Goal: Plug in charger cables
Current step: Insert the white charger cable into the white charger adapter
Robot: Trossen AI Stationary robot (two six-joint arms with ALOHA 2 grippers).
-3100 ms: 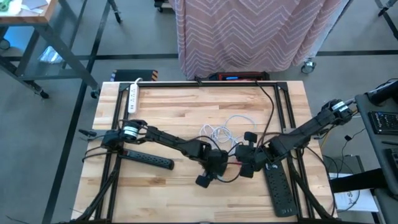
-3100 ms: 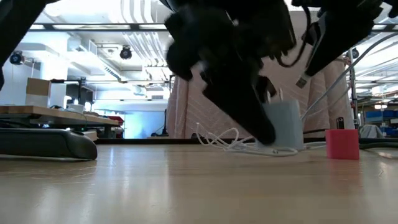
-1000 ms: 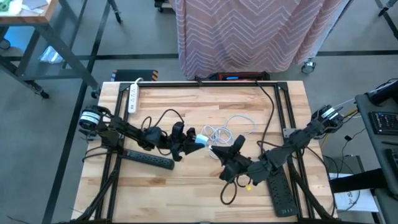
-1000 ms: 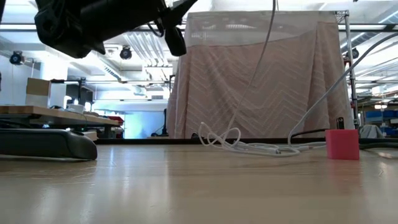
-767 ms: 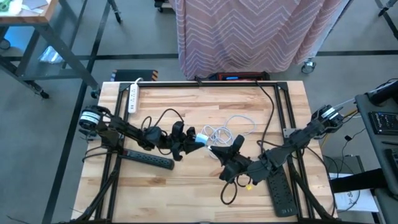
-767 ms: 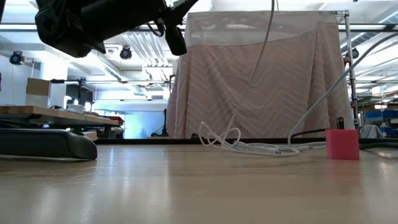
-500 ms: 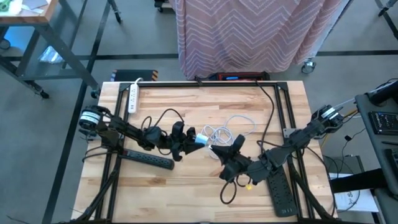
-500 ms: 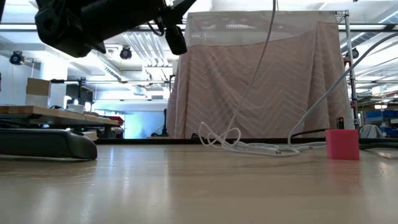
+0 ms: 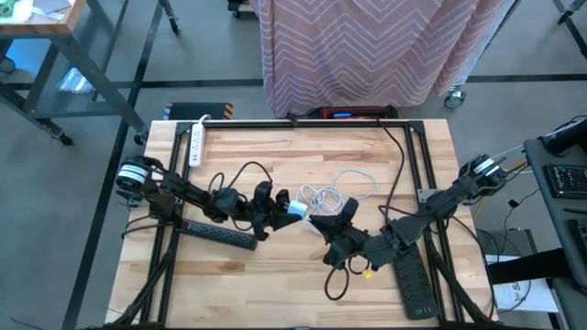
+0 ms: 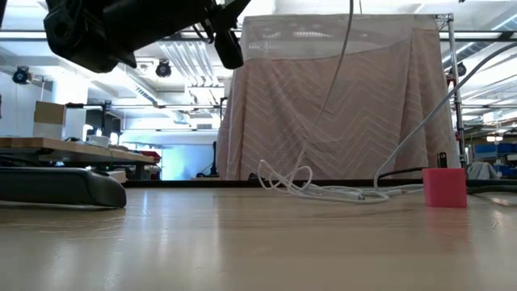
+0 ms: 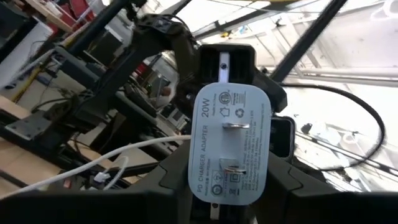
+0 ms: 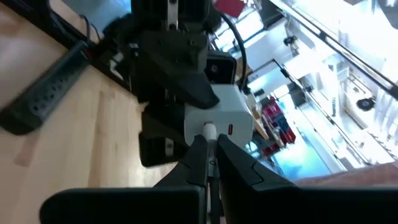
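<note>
Above the middle of the table my left gripper [image 9: 280,209] is shut on a pale blue plug block [image 9: 297,209], whose two prongs face the left wrist view [image 11: 229,144]. Just to its right, my right gripper [image 9: 317,220] is shut on a white cable connector [image 12: 208,131] that meets the block's far face [image 12: 219,117]. Loose white charger cords [image 9: 335,191] lie coiled on the table behind both grippers. A red-pink plug block [image 10: 444,187] stands on the table in the low view. My left gripper pinches the block between its two fingers by the two sides at its lower end [image 11: 219,194]. The fingers come about level from the table's left. The block is lifted clear of the table, prongs turned back toward the wrist. My right gripper pinches the small white connector [image 12: 209,133] at the fingers' free ends, coming from the table's right and lying along it. The connector's tip is against the block's face; whether it is inside a socket I cannot tell. It is held clear of the table.
A black power strip [image 9: 220,234] lies at the left under my left arm, another black one [image 9: 411,280] at the near right, and a white one [image 9: 194,145] at the far left corner. Thick black cords [image 9: 396,174] cross the table.
My left gripper has edged a little toward the table's right with the plug block, closing on the right gripper's connector. The right arm has kept still.
</note>
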